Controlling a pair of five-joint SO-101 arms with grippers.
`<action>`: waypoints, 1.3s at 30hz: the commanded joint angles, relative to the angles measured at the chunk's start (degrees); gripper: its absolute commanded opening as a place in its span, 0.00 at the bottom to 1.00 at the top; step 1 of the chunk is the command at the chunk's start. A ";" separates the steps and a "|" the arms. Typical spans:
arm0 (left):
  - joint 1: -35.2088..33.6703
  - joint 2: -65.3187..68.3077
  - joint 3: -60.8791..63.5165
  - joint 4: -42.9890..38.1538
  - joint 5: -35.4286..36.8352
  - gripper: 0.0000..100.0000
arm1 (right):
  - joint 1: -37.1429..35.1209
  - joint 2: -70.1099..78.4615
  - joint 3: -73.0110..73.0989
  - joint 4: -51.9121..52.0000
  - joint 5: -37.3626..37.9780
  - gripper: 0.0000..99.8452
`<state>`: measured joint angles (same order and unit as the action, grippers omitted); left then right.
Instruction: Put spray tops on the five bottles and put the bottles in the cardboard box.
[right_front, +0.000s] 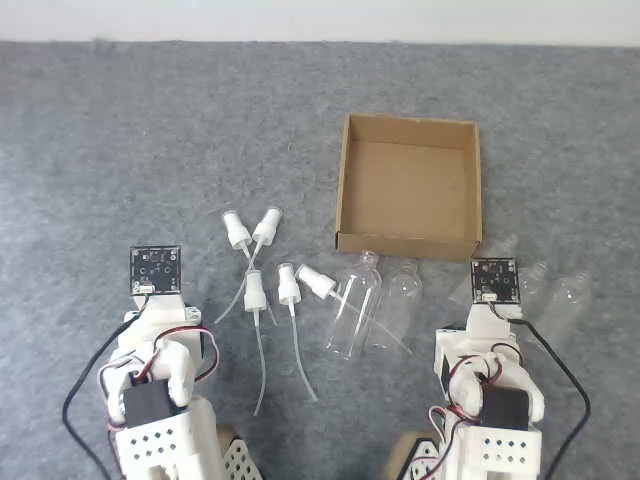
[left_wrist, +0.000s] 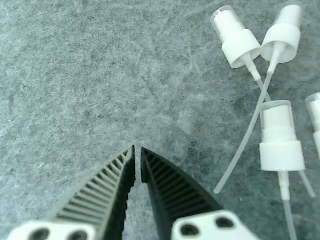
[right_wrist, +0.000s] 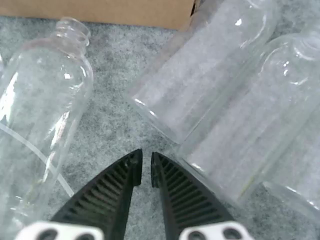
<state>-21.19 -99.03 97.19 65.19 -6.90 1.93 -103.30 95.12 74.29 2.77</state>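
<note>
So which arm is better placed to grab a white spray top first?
Probably left: the left gripper sits close to the white plastic spray tops, while the right gripper sits by the clear plastic bottles.

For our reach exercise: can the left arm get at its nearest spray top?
Probably yes: only bare grey mat lies between the shut left gripper and that spray top.

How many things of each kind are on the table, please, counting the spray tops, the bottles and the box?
Spray tops: 5
Clear bottles: 5
Cardboard box: 1
Total: 11
</note>
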 joint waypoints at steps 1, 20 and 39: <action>-0.18 -0.53 -0.31 0.35 -0.44 0.01 | -0.48 -0.66 1.32 0.48 -0.70 0.01; -0.09 -0.53 -0.31 0.35 -0.44 0.01 | -1.19 -0.66 1.32 0.48 -0.97 0.01; -0.09 -0.53 -0.31 0.26 -0.53 0.01 | 11.91 -0.75 -7.65 -7.43 6.24 0.01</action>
<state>-21.19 -99.03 97.19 65.19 -6.90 11.34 -103.30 92.75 70.77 3.56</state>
